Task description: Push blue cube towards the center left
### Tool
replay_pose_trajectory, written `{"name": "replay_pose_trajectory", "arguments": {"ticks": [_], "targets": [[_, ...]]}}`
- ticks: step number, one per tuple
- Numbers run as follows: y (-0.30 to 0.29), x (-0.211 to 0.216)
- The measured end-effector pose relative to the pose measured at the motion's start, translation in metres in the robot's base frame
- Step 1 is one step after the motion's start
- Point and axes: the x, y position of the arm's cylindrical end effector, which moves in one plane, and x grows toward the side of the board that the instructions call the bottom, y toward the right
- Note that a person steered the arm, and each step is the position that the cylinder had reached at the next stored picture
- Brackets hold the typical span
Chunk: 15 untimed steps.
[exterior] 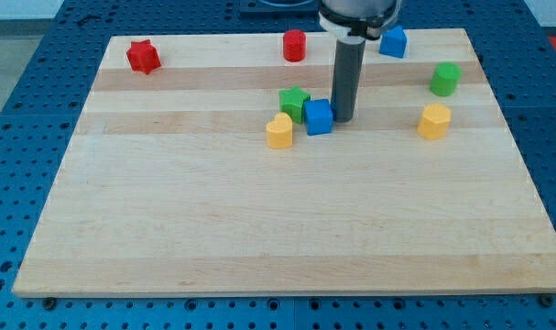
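The blue cube point(320, 116) sits on the wooden board point(259, 220) a little above the middle. My tip point(343, 120) stands right against the cube's right side. A green star-shaped block point(294, 102) touches the cube's upper left. A yellow block point(279, 131) lies just to the cube's lower left.
A red star-shaped block point(143, 56) is at the top left, a red cylinder-like block point(295, 45) at the top middle, a second blue block point(393, 41) at the top right. A green block point(445, 79) and a yellow block point(433, 121) lie at the right.
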Motion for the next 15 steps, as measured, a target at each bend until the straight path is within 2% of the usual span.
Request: {"name": "replay_pose_trajectory", "arguments": {"ticks": [1,4,6,8,9,12,15], "targets": [[-0.040,0.011],[-0.170,-0.003],[-0.165,-0.008],[-0.111,-0.027],[-0.127,-0.049],[-0.244,-0.032],[-0.206,-0.032]]}}
